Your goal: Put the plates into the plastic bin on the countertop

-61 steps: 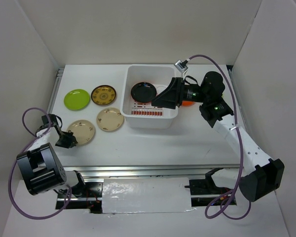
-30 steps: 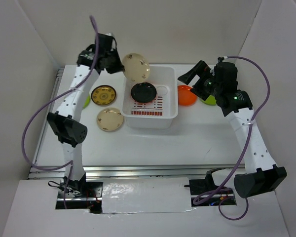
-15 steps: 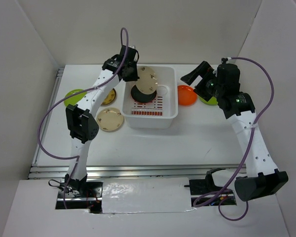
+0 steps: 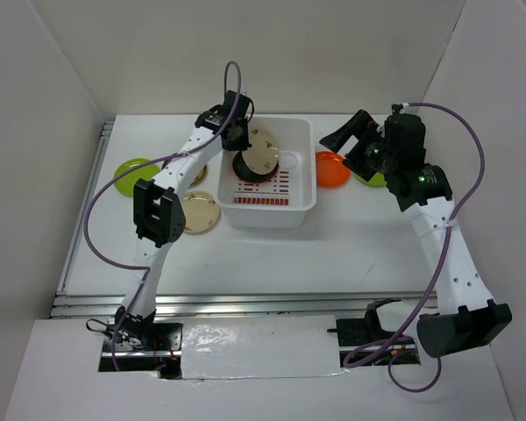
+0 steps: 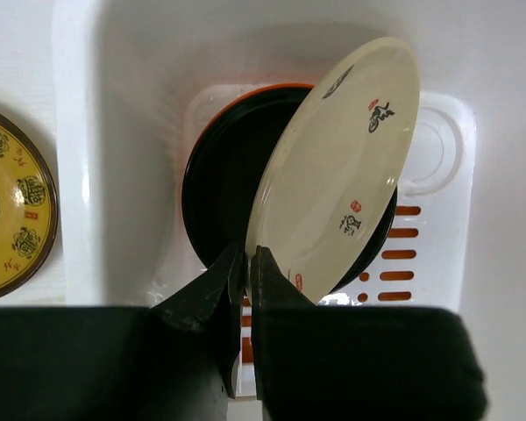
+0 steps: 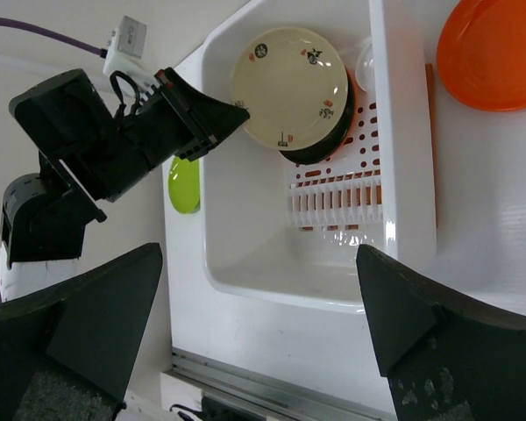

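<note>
we see the bin (image 4: 272, 216) on the table (image 4: 333, 254), abt mid, twd the back. in its back left part is the back plate (image 4: 243, 169). the held plate (image 4: 265, 153) is tilted over & twd the back of it; can't tell if they touch. the left gripper (image 4: 244, 140) is at the held plate's left rim. left of the bin are 3 plates: the near-left plate (image 4: 199, 213) by the bin's front corner, the hidden plate (image 5: 9, 202) behind it & partly under the left arm, the far-left plate (image 4: 127, 171) well apart. right of the bin: the right plate (image 4: 333, 171) just beside the wall, then the far-right plate (image 4: 373, 181), partly under the right arm.
</note>
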